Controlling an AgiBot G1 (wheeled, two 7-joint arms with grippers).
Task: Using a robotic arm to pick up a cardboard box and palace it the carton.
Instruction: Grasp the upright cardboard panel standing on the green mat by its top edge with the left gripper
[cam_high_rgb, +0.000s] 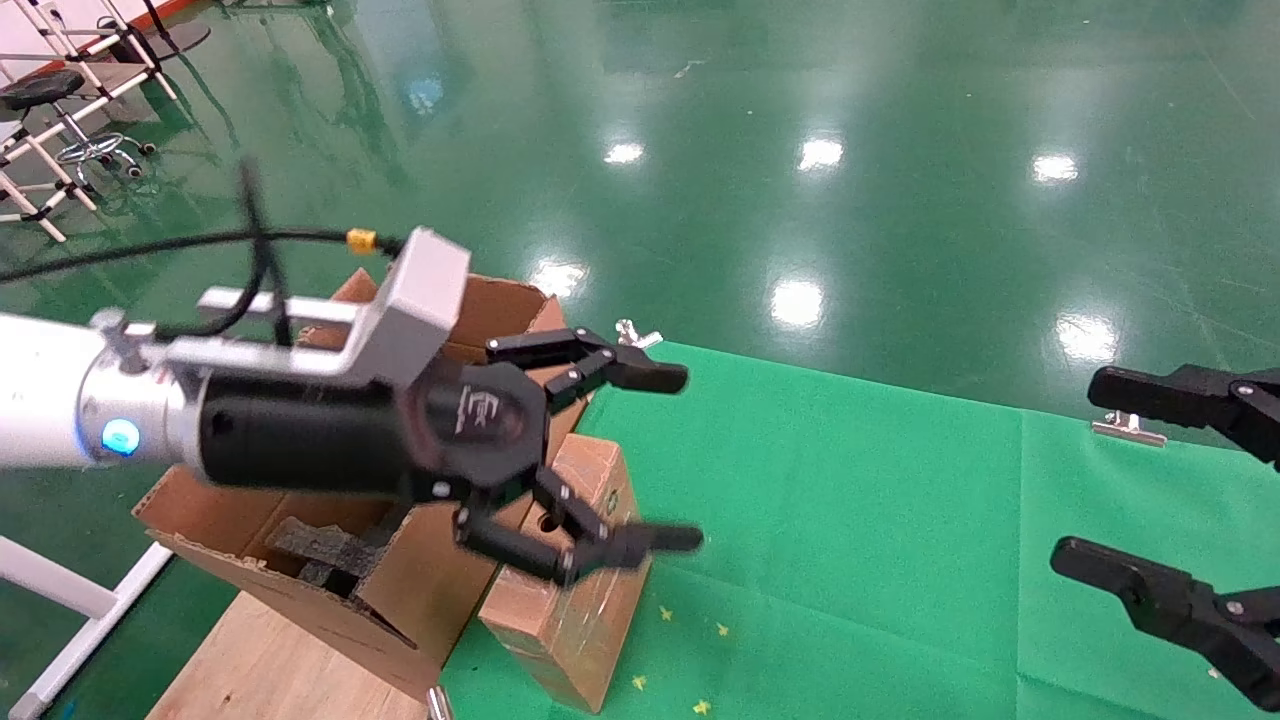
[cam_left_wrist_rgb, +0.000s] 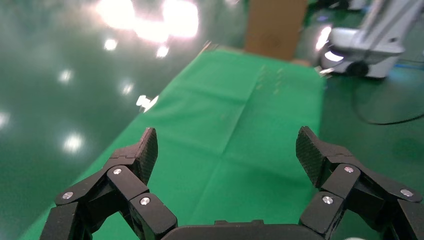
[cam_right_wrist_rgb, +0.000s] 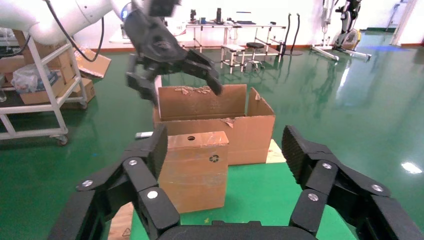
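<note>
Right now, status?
Left gripper open, empty, above cardboard box. Right gripper open, off to the side. Box on green cloth beside carton; nothing blocking.

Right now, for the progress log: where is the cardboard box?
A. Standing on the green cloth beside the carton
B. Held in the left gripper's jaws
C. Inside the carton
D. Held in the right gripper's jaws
A: the cardboard box stands on the green cloth against the carton, while the left gripper hangs above it, jaws open and empty.
</note>
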